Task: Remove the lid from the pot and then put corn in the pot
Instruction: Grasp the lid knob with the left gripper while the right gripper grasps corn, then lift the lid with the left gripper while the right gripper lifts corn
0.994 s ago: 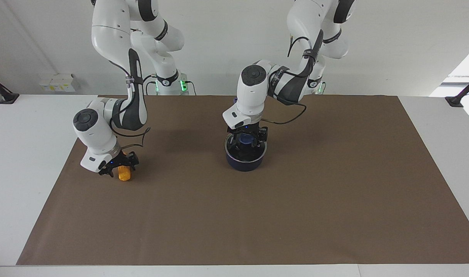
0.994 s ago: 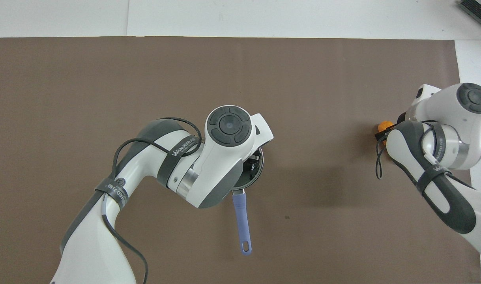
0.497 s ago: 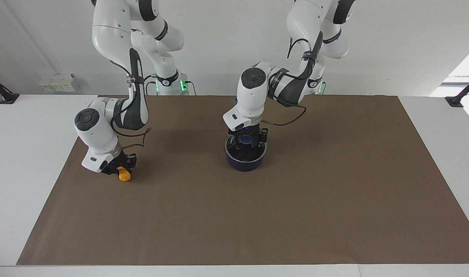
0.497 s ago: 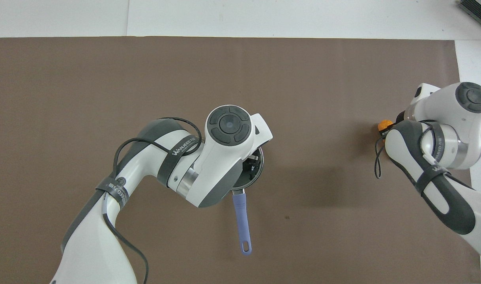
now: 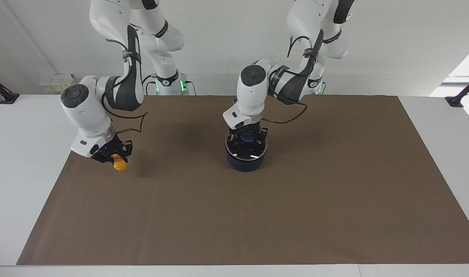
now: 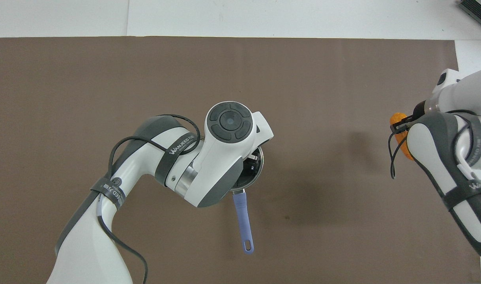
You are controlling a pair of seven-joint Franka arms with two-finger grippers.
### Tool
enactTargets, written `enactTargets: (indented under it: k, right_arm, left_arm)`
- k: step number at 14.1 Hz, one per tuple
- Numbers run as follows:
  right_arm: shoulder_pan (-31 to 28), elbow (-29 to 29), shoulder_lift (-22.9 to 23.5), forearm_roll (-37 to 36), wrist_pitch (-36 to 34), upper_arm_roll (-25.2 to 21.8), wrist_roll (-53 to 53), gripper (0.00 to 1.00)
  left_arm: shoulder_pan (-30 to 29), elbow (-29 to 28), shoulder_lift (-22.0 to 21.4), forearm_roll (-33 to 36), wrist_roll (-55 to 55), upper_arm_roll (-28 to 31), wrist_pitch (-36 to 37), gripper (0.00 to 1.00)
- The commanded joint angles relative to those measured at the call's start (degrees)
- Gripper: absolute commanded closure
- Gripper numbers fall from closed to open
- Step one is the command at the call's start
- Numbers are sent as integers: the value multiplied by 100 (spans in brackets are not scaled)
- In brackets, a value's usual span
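Observation:
The dark-blue pot stands at the mat's middle, its long blue handle pointing toward the robots. The glass lid lies level at the pot's rim; I cannot tell whether it touches. My left gripper is closing on the lid's blue knob, straight above the pot. In the overhead view the left wrist hides most of the lid. My right gripper is shut on the orange-yellow corn and holds it in the air over the mat's edge at the right arm's end. The corn also shows in the overhead view.
A brown mat covers most of the white table. Small white boxes stand by the wall at the right arm's end.
My right gripper has closed on the corn and lifted it off the mat. My left gripper has stayed on the lid's knob, and the lid has not yet been lifted.

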State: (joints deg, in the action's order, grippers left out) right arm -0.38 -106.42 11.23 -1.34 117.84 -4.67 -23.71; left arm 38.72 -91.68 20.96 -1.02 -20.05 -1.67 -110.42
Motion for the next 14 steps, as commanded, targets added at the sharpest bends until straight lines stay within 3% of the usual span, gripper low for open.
enactTargets:
  k: [1,4,7,10,14]
  right_arm:
    - [-32,208,-252,37,-593,124,348,100]
    - [-32,368,-471,37,-938,422,708,100]
    - [55,394,-569,-15,-1079,818,1445,100]
    - [774,394,-569,-42,-1009,845,2542,100]
    - [1732,385,-403,28,-694,845,3959,100]
  left_arm:
    - [22,246,-136,76,-60,105,362,100]
    - [-75,230,-390,59,-51,315,415,100]
    - [-540,177,-627,41,-77,360,678,100]
    - [-1172,-69,-944,41,-69,369,854,100]
    - [-1954,-87,-936,59,272,369,1092,100]
